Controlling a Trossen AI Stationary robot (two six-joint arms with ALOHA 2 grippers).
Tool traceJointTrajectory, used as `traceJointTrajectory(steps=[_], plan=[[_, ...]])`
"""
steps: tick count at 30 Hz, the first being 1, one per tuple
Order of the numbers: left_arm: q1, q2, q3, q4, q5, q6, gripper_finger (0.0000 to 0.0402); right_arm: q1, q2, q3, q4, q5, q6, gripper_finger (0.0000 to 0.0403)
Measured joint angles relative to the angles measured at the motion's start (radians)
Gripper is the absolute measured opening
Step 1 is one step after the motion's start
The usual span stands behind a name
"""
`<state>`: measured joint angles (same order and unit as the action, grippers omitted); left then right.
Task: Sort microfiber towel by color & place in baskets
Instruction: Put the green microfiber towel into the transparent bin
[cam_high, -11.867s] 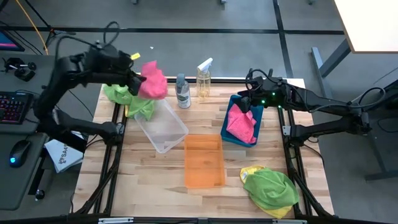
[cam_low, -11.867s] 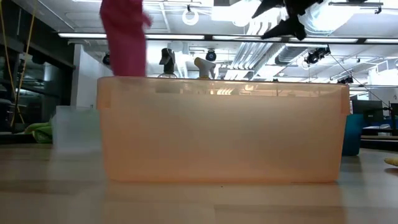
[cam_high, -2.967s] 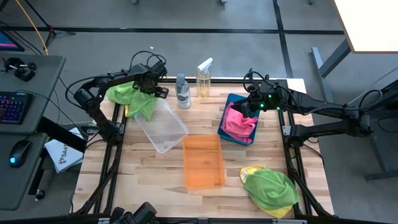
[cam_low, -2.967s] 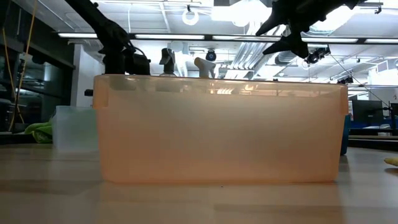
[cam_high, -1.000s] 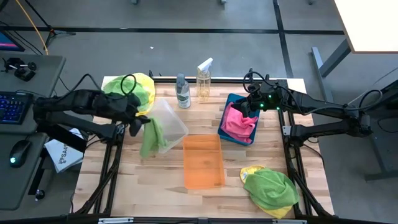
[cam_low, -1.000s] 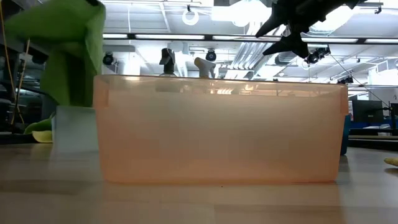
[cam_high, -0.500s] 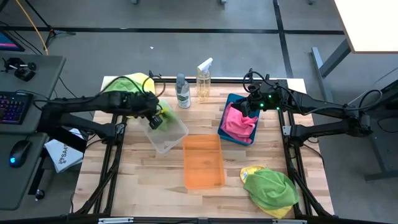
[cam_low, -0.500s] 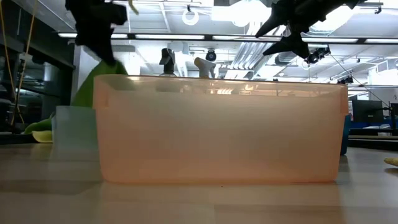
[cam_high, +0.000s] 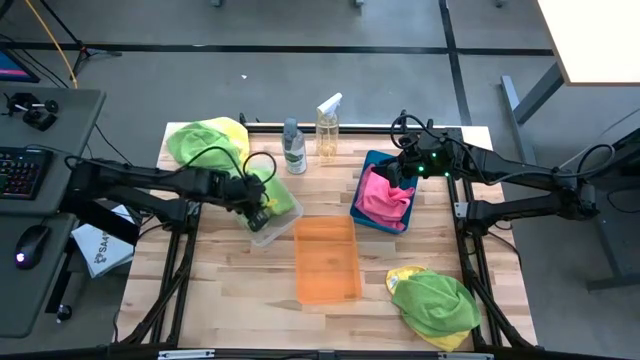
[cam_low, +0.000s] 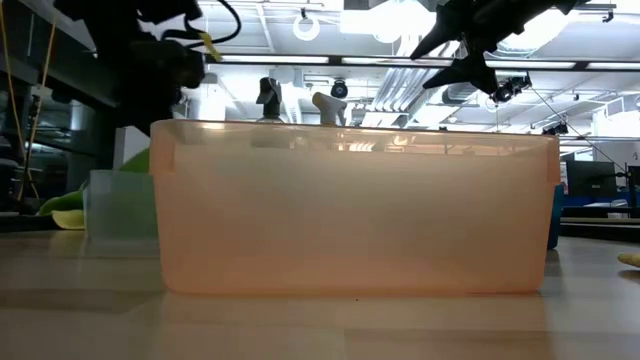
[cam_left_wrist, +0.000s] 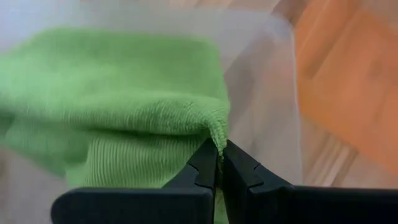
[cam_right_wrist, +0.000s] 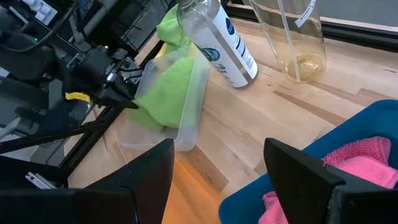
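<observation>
Presently: left gripper (cam_left_wrist: 219, 163), fingers pinched on green towel (cam_left_wrist: 124, 106), which lies inside clear basket (cam_high: 283, 222) directly beneath; release only. Right gripper (cam_high: 398, 170), fingers partly open, over teal basket (cam_high: 368, 222).

I am working in a robotics lab or workshop. Around the wooden table (cam_high: 240, 300) lies bare grey concrete floor (cam_high: 400, 90). Just left of the table stands a desk (cam_high: 40, 260) carrying a lit keyboard (cam_high: 22, 172) and a mouse (cam_high: 30, 242). Beyond the table, the low view shows exposed ceiling ducts (cam_low: 420, 75), strip lights (cam_low: 300, 60) and more workstations (cam_low: 600, 185).
</observation>
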<state>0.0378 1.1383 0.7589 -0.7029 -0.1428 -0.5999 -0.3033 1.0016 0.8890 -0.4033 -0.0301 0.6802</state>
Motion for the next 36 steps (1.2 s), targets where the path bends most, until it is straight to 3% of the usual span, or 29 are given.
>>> traceJointTrajectory(steps=[6, 13, 18, 21, 24, 31, 36], plan=[[0.07, 0.032, 0.041, -0.02, 0.067, 0.066, 0.001, 0.0, 0.0, 0.0, 0.006, -0.023, 0.001, 0.0245], [0.118, 0.022, 0.18, -0.247, 0.119, 0.168, 0.0097, 0.0, 0.0, 0.0, 0.006, -0.061, 0.001, 0.0245], [0.144, 0.019, 0.301, -0.415, 0.082, 0.193, 0.017, 0.0, 0.0, 0.0, 0.006, -0.07, 0.001, 0.0245], [0.183, 0.019, 0.361, -0.498, -0.049, 0.178, 0.0199, 0.0, 0.0, 0.0, 0.006, -0.078, 0.001, 0.0245], [0.284, 0.019, 0.38, -0.539, -0.184, 0.136, 0.0211, 0.0, 0.0, 0.0, 0.006, -0.078, 0.001, 0.0245], [0.624, 0.079, 0.38, -0.569, -0.196, 0.191, 0.0213, 0.0, -0.001, 0.0, 0.006, -0.078, -0.006, 0.0245], [0.745, 0.167, 0.38, -0.535, -0.21, 0.214, 0.0213, 0.0, -0.001, 0.0, 0.006, -0.078, -0.007, 0.0245]])
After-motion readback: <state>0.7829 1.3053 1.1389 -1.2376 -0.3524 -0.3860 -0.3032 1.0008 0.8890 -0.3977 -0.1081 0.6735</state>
